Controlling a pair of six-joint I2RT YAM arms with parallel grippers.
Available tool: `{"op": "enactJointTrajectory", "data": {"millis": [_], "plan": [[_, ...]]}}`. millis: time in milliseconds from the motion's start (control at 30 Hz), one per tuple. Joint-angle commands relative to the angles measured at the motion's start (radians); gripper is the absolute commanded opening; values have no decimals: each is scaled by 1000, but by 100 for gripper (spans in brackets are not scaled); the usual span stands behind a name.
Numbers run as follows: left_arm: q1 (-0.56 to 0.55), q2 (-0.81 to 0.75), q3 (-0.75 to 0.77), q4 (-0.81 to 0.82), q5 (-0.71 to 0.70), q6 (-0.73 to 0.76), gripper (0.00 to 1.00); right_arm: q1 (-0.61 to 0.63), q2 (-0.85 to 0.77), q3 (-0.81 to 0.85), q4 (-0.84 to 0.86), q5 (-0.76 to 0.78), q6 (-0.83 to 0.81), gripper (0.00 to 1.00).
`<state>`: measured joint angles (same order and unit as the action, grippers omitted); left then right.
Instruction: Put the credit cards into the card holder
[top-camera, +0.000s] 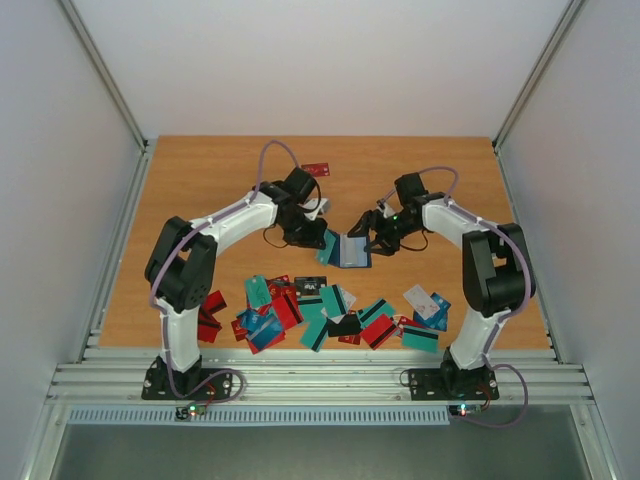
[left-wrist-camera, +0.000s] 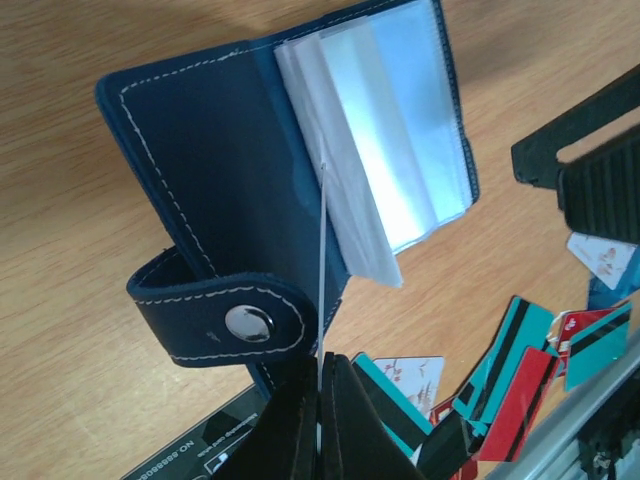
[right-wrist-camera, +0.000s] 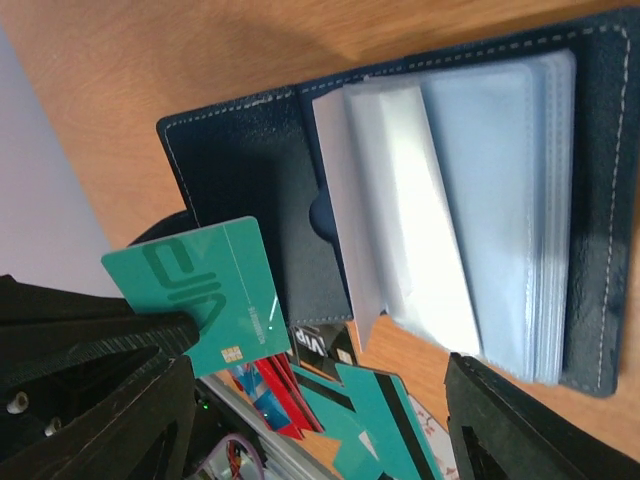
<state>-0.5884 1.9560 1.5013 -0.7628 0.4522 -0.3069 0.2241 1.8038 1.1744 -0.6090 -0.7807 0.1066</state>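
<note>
Nearest you, loose credit cards (top-camera: 320, 312) are lying heaped. Beyond, your left gripper (left-wrist-camera: 318, 400) is pinching a teal card (right-wrist-camera: 205, 295) beside the card holder (left-wrist-camera: 230, 190), which is lying open between both arms; your right gripper (top-camera: 376, 240) is apparently gaping wide.

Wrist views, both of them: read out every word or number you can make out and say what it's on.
"VIP": large letters on the teal card in the left claw.
"VIP": white, on the black card below the card holder.
"NO. 8888...": upside down on the dark card; later digits unclear.
Small print along the teal card's edge: too small to read.
</note>
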Motion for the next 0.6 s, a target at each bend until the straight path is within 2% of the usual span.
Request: {"op": "enactJointTrajectory", "data": {"millis": [0, 567], "plan": [[6, 11, -33, -4, -41, 34, 0, -3, 43, 43, 28, -24, -29, 69], [6, 58, -23, -8, -32, 33, 0, -3, 113, 47, 23, 37, -73, 66]]}}
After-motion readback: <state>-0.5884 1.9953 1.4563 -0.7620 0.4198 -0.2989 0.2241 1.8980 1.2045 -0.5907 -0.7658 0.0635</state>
